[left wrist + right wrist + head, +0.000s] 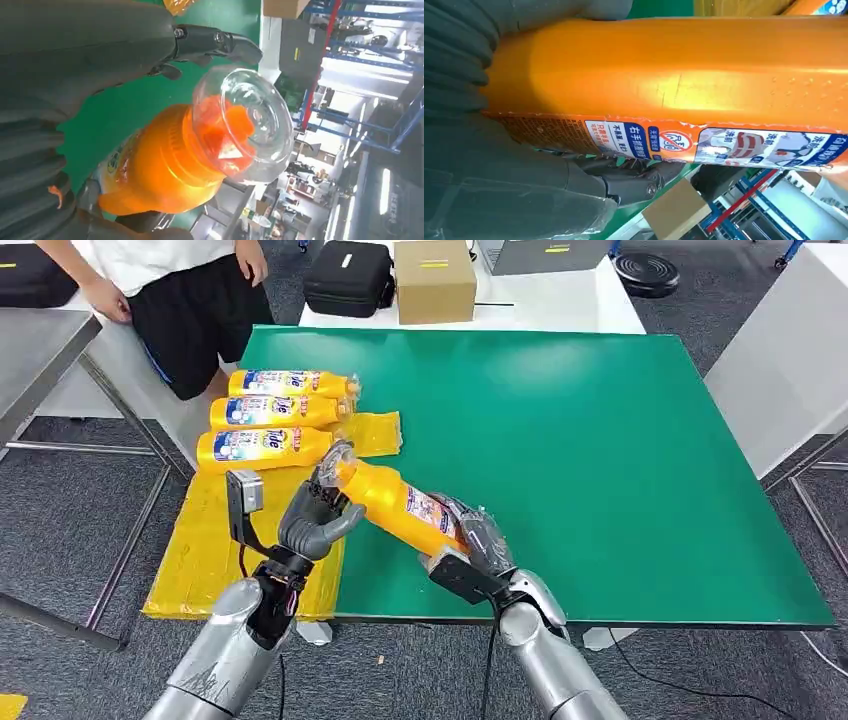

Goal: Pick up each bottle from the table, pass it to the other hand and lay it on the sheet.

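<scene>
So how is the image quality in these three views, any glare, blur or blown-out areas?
Head view: sharp and evenly lit, with a soft pale sheen on the green table. Left wrist view: the clear cap of the held bottle catches glare, and the background is overexposed. Right wrist view: the bottle's label is readable, with a broad highlight along its side.

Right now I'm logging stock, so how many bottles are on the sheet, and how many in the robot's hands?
Bottles lying on the yellow sheet: 3
Bottle held between the left hand and right hand: 1
Total: 4
</scene>
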Action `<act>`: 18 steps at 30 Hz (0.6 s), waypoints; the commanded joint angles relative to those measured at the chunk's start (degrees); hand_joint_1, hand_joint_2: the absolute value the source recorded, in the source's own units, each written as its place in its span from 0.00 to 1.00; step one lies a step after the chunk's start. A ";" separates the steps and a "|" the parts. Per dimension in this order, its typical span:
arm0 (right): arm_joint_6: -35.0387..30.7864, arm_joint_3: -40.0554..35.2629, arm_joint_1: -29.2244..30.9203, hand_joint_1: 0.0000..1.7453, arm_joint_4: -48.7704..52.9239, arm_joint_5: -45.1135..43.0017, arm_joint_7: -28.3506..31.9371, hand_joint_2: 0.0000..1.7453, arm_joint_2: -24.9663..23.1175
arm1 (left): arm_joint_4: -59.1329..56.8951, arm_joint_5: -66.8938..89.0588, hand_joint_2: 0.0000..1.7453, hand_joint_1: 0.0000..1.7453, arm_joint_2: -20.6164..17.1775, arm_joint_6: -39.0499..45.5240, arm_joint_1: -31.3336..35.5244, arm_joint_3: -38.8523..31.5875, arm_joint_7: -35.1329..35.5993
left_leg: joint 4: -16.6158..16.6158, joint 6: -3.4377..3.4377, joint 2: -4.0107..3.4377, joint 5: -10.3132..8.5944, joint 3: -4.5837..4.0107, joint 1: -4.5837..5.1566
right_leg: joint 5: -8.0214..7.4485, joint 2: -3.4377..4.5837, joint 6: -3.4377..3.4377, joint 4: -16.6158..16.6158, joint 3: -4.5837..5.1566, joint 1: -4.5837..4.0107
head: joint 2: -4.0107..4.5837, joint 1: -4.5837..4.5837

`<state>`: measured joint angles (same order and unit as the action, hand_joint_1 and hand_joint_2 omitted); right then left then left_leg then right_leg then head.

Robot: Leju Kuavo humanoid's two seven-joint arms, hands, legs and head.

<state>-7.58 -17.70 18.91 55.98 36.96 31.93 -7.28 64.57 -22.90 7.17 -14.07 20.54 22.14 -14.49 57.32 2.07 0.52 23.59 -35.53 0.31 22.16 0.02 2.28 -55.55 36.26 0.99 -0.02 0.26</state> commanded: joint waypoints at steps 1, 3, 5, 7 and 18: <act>0.57 -1.21 1.88 1.00 -2.34 0.10 -0.69 1.00 0.32 | -4.93 -1.85 1.00 0.00 0.19 -1.18 4.19 3.33 0.92 | 0.00 -0.07 0.05 0.07 0.15 -0.04 | 0.08 -0.07 -0.07 0.02 -0.18 -0.05 | 0.00 0.00; 0.07 -1.63 1.93 1.00 -2.79 0.60 -0.85 1.00 0.39 | -5.34 -3.08 1.00 0.00 0.20 -1.98 4.56 3.93 1.42 | 0.00 -0.07 0.02 0.06 0.15 -0.04 | 0.07 -0.04 -0.06 0.02 -0.17 -0.04 | 0.00 0.00; -0.59 -2.19 2.04 1.00 -3.33 1.32 -1.01 1.00 0.35 | -5.88 -4.24 1.00 0.00 0.24 -2.81 4.85 4.54 1.92 | -0.02 -0.07 0.02 0.06 0.17 -0.03 | 0.07 -0.04 -0.06 0.02 -0.19 -0.03 | 0.00 0.00; -1.61 -3.27 2.34 1.00 -4.33 2.91 -1.78 1.00 0.31 | -6.23 -4.72 1.00 0.00 0.42 -2.65 5.18 4.83 1.81 | 0.00 -0.08 0.02 0.07 0.16 -0.04 | 0.08 -0.04 -0.06 0.02 -0.19 -0.04 | 0.00 0.00; -3.22 -5.62 3.67 1.00 -7.65 5.57 -2.77 1.00 -0.42 | -6.64 -5.71 1.00 0.00 0.78 -2.10 5.94 4.97 2.25 | 0.07 -0.14 -0.05 0.19 0.35 -0.11 | 0.16 -0.01 -0.12 -0.01 -0.38 -0.12 | 0.00 0.00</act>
<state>-10.78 -20.61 19.63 54.01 42.10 29.40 -7.74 62.07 -28.46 8.17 -16.41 22.88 24.81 -12.70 57.32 2.07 0.51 23.58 -35.53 0.31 22.16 0.02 2.28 -55.56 36.26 0.99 -0.02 0.26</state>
